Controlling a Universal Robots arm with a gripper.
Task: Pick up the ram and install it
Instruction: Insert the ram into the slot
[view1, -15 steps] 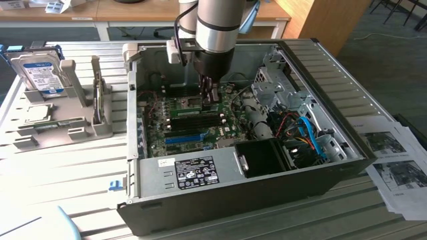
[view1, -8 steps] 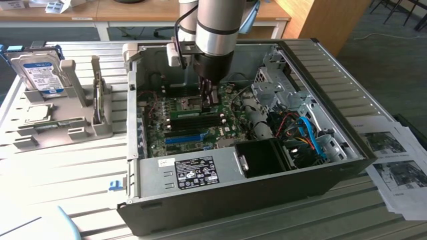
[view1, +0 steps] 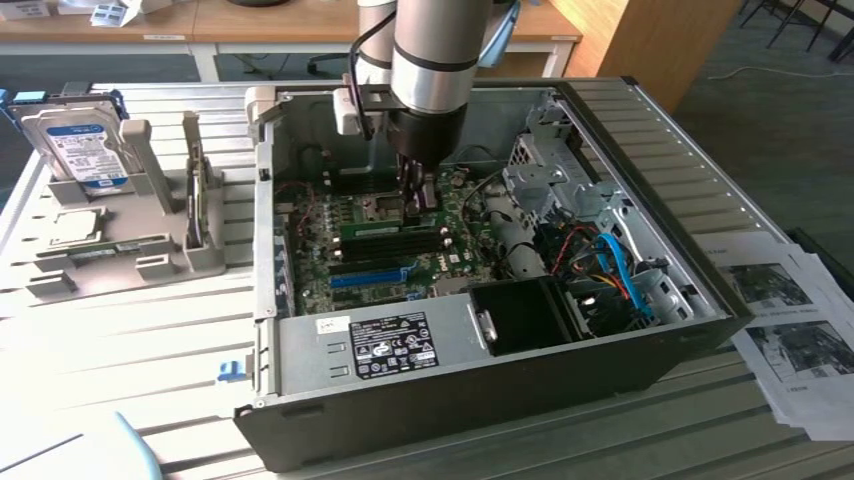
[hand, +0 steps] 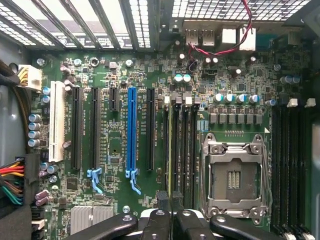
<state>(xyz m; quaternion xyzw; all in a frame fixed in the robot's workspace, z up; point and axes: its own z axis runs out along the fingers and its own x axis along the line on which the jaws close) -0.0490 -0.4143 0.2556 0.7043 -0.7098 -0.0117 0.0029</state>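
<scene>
Grey sheet metal forms the open computer case (view1: 674, 170), which lies on its side on a slatted table (view1: 134, 350). Inside it sit the green motherboard (view1: 387, 262), a power supply (view1: 387, 345) with a black label, a black fan shroud (view1: 527, 315), a metal drive cage (view1: 547, 165) and a bundle of blue cables (view1: 621, 275). At the exterior view's left a grey plastic holder (view1: 94, 255) stands beside the case with a hard drive (view1: 80, 145) upright in its rear slot, blue label facing out. Printed sheets (view1: 787, 320) lie on the table at the exterior view's right.

The arm reaches straight down into the case, with the gripper (view1: 416, 192) low over the middle of the board. In the wrist view the black fingers (hand: 162, 200) are pressed together, pinching the top edge of the ram (hand: 170, 150). The ram stands on edge and shows as a thin yellow-green line. It sits over the memory slot nearest the expansion slots, between the last black expansion slot (hand: 150, 127) and the CPU socket (hand: 234, 177). Its long axis runs parallel to the memory slots and to the blue slot (hand: 131, 132), pointing away from the gripper (hand: 170, 200) toward the case's rear ports. I cannot tell whether it is seated in the slot.
</scene>
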